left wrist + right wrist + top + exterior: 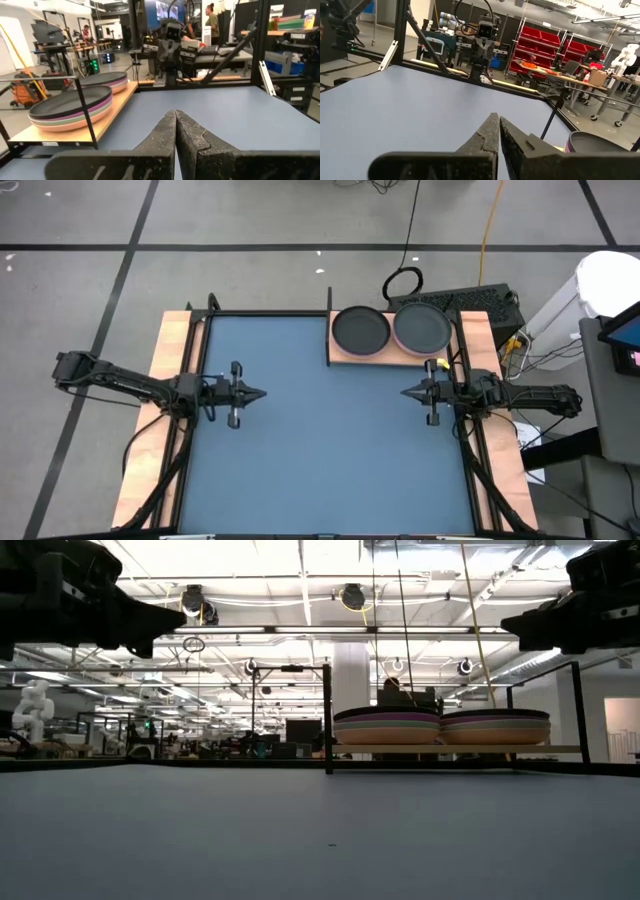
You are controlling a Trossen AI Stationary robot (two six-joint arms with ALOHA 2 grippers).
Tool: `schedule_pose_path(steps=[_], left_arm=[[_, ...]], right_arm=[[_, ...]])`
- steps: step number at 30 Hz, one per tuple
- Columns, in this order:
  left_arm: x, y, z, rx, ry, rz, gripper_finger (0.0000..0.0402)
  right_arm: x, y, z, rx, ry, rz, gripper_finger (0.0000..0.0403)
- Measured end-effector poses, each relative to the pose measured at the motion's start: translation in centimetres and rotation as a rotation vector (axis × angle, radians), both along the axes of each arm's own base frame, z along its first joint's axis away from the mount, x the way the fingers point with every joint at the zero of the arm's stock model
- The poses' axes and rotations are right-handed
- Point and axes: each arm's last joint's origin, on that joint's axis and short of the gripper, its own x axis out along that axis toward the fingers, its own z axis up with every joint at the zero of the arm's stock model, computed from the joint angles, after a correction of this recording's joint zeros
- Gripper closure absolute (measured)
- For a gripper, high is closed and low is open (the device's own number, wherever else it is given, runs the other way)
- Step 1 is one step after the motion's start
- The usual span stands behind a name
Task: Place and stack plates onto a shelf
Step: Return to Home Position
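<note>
Left gripper (pixel 261 393) and right gripper (pixel 404 392) over your counter (pixel 320 455), fingers together, black-topped stack (pixel 360 330) beside second stack (pixel 422 327) on shelf (pixel 341 359), lower plates (pixel 70 120) hidden from above.

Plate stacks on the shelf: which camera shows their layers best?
The left wrist view: the nearer stack shows black, purple, green and pink rims, with the farther stack behind it on the shelf. The high view shows only top plates, the low view thin edge bands, the right wrist view one rim.

Left plate stack (pixel 360 330), black over purple, green and pink, and right plate stack (pixel 422 327), side by side on wooden shelf (pixel 392 358).
</note>
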Motion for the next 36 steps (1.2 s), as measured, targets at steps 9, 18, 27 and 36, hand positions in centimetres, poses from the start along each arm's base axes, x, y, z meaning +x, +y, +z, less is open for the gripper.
schedule_pose_path(steps=[9,18,27,36], left_arm=[[-0.9,0.2,0.2,-0.016,0.019,-0.039,0.0398],[-1.7,0.3,-0.1,-0.029,0.062,-0.038,0.0398],[-2.4,0.3,-0.2,-0.029,0.078,-0.035,0.0398],[-3.0,0.4,-0.5,-0.031,0.112,-0.033,0.0398]], right_arm=[[0.0,0.0,0.0,0.0,-0.005,0.0,0.0403],[0.0,0.0,0.0,0.0,-0.005,0.0,0.0403],[0.0,0.0,0.0,0.0,-0.005,0.0,0.0403],[0.0,0.0,0.0,0.0,-0.005,0.0,0.0403]])
